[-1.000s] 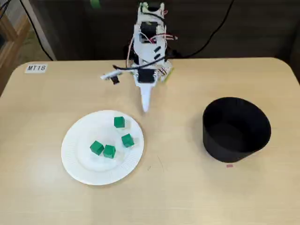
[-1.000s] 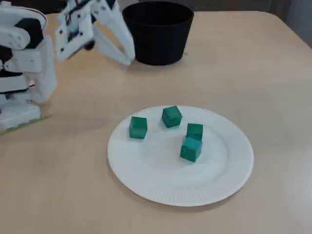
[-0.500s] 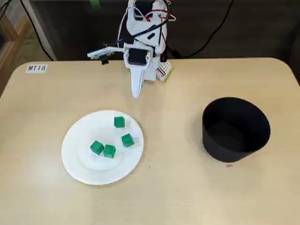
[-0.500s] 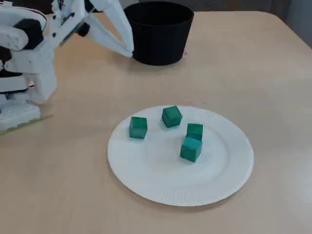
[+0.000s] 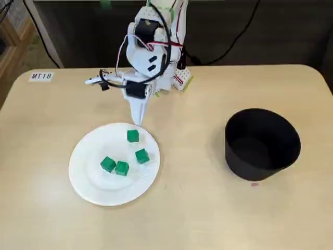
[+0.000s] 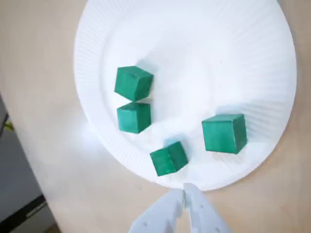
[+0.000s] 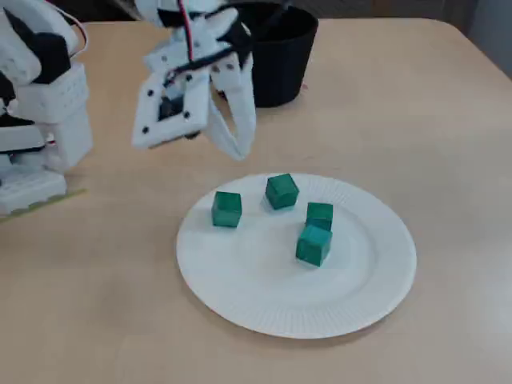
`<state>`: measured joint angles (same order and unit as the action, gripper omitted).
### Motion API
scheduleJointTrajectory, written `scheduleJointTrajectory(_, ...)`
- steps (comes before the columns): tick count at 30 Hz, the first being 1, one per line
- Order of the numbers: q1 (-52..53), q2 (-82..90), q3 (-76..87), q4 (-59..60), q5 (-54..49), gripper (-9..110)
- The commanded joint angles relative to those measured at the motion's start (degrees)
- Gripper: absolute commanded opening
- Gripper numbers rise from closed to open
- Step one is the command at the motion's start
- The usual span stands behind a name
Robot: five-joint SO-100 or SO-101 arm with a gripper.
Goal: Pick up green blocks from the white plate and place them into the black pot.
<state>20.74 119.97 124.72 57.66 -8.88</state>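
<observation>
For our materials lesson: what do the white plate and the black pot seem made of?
White plate: probably paper, matte, judging by its finely ribbed rim. Black pot: matte, plain dark wall without shine; perhaps plastic or felt, unclear.

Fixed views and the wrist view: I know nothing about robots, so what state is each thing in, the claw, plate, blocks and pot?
Gripper: shut, empty, hovering at the plate's edge.
White plate: lying flat, holds four blocks.
Green blocks: four, all on the plate, none picked up.
Black pot: upright, open on top; no block seen inside.
</observation>
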Motion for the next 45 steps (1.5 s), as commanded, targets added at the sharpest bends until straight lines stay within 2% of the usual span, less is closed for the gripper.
scheduleJointTrajectory(1, 1.32, -6.50, -8.70, 0.26, 0.09, -2)
scheduleJointTrajectory(5, 3.69, -11.25, -14.85, 2.29, 0.62, -1)
scheduleJointTrajectory(11, 6.33, -15.64, -20.21, 4.31, -1.67, 18)
scheduleJointTrajectory(19, 7.56, -26.46, -27.77, 7.73, -2.20, 28)
scheduleJointTrajectory(29, 7.91, -39.46, -41.31, 14.15, 2.90, 27)
scheduleJointTrajectory(45, 6.50, -47.99, -44.65, 11.69, 7.47, 26)
